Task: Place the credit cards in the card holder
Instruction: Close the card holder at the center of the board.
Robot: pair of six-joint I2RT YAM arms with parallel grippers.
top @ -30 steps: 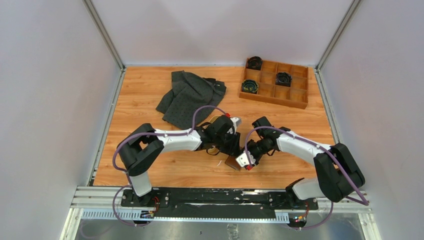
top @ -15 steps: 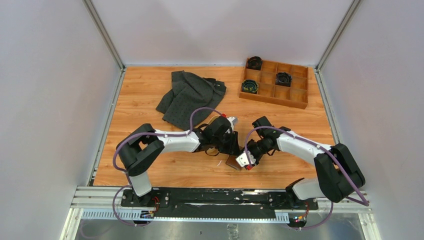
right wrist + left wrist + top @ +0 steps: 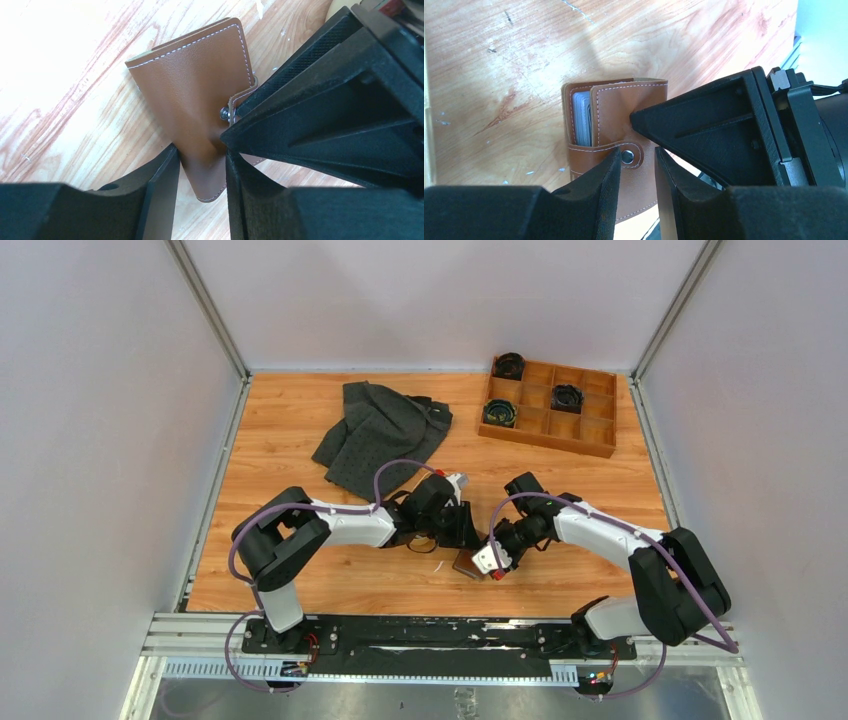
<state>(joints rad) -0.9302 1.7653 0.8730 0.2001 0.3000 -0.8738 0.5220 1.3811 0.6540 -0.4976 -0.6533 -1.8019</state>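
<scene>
The small brown folding leather card holder is found on the wooden bench, toward its front and between the two arms. In the left wrist view, thin grey and white plastic credit cards are seen tucked in its pocket, with only their edges showing. The right fingers are closed narrowly on the near end of the folded holder, and the leather is puckered between them. The left fingers are set narrow on either side of the thin leather strap with its metal snap button. Whether the strap is actually pinched cannot be told.

The holder is judged light and soft. The leather can be expected to bend and crease under pressure, and its smooth face may slide on the wood. A hold across the folded body, where the cards stiffen it, is judged the surest. The strap is best taken at its free end beside the snap, since so thin a tab may twist or slip out. The cards are judged stiff but slippery, and could slide from the pocket if the holder is tipped.
</scene>
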